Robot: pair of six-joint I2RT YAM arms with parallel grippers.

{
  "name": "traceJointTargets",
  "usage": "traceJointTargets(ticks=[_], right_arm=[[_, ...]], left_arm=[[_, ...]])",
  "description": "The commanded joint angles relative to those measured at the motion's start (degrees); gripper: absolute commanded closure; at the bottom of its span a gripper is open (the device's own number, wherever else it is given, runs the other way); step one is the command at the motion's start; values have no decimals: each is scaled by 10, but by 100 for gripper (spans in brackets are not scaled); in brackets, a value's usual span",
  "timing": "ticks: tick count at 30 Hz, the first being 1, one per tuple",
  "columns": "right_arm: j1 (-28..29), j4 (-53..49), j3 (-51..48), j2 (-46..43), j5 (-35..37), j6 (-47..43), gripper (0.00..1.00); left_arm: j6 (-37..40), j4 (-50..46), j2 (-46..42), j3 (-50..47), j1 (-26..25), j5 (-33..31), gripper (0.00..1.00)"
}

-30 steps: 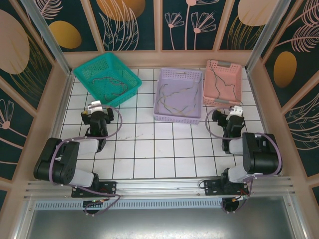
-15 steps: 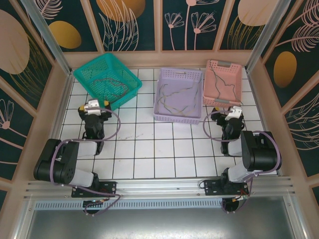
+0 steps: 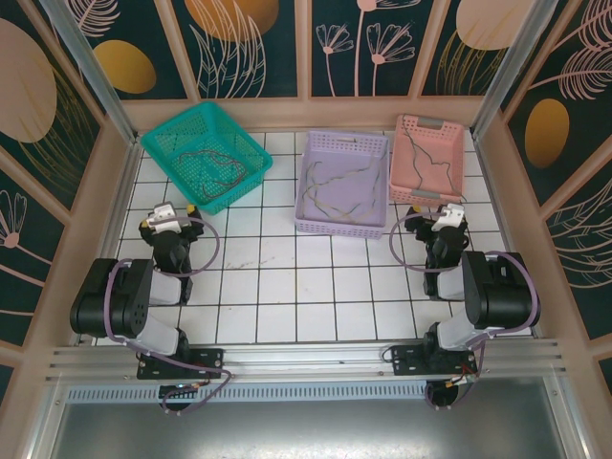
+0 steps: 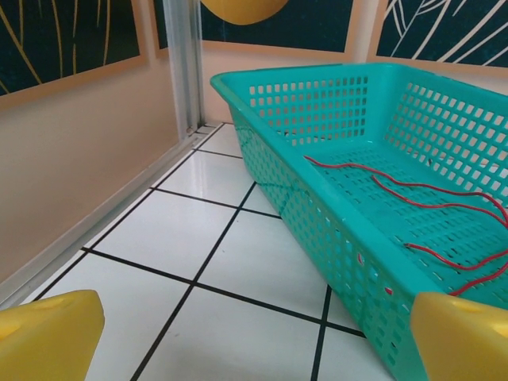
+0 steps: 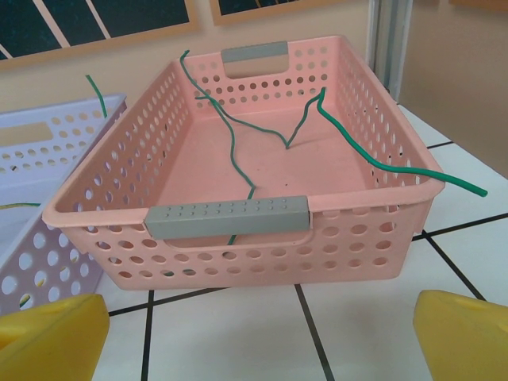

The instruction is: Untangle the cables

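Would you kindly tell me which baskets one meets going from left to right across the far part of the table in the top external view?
teal basket → purple basket → pink basket

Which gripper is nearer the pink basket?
Right. The right gripper sits just in front of the pink basket's near wall; the left gripper is far to its left, beside the teal basket.
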Motion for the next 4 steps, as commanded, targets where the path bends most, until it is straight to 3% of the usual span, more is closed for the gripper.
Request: traceJointTargets(ticks=[1, 4], right_arm=[[3, 27, 9, 6, 7, -6, 1], [11, 34, 5, 6, 4, -18, 1]], left_arm=[[-11, 18, -4, 7, 3, 9, 1], [-10, 25, -6, 2, 3, 10, 1]])
